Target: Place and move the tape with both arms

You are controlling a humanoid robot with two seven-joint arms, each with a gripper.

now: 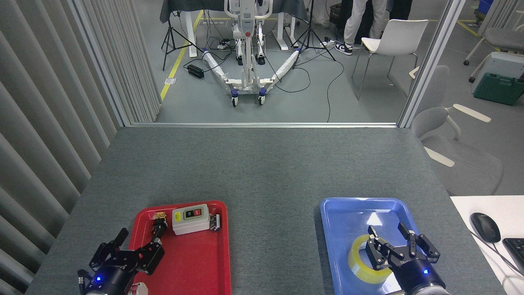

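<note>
on blue tray (339,213), tape (360,262) flat

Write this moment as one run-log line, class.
right gripper: open, above tape | translucent yellow tape roll: flat in blue plastic tray | left gripper: open, over red plastic tray

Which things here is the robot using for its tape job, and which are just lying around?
For the job:
- tape, lying in the blue tray
- right gripper, open over the tape
- left gripper, open

Just lying about:
- red tray
- grey switch box in it
- computer mouse
- white chair
</note>
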